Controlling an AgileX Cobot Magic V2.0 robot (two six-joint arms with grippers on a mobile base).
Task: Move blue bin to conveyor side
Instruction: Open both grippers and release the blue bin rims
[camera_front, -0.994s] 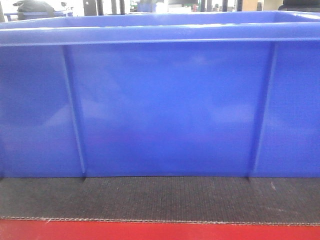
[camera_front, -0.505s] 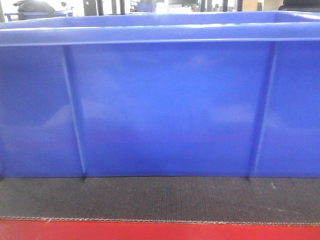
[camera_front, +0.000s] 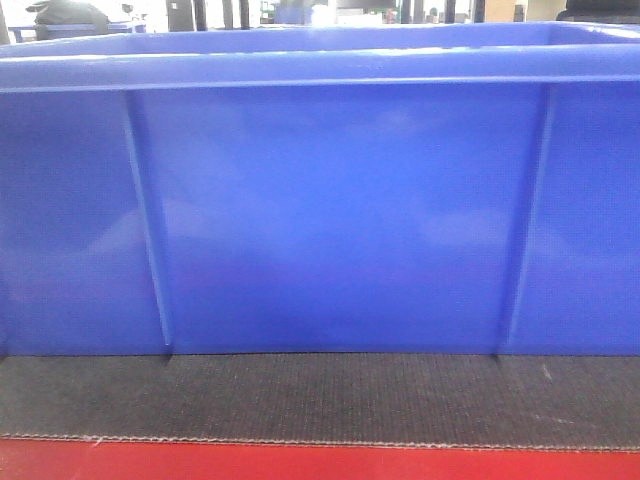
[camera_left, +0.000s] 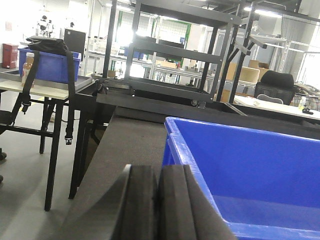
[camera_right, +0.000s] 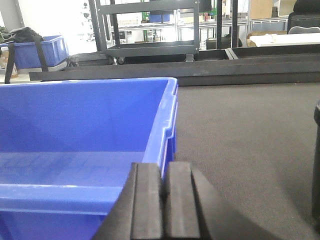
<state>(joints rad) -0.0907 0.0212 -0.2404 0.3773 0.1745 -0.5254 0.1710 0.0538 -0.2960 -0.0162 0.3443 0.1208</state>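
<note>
The blue bin (camera_front: 340, 220) fills the front view, its long ribbed wall standing on the dark grey woven belt (camera_front: 330, 395) just behind the red strip (camera_front: 300, 462). In the left wrist view my left gripper (camera_left: 159, 172) is shut with nothing between its pads, just outside the bin's (camera_left: 250, 160) left rim, over the belt (camera_left: 130, 145). My right gripper (camera_right: 164, 170) is also shut, at the near right corner of the bin (camera_right: 85, 115), with the belt (camera_right: 240, 135) to its right. The bin's floor looks bare.
A black metal rack (camera_left: 175, 75) stands behind the belt. At the far left a table carries another blue crate (camera_left: 47, 65) with a black bag. A dark rail (camera_right: 200, 70) borders the belt's far side. A black object (camera_right: 316, 165) shows at the right edge.
</note>
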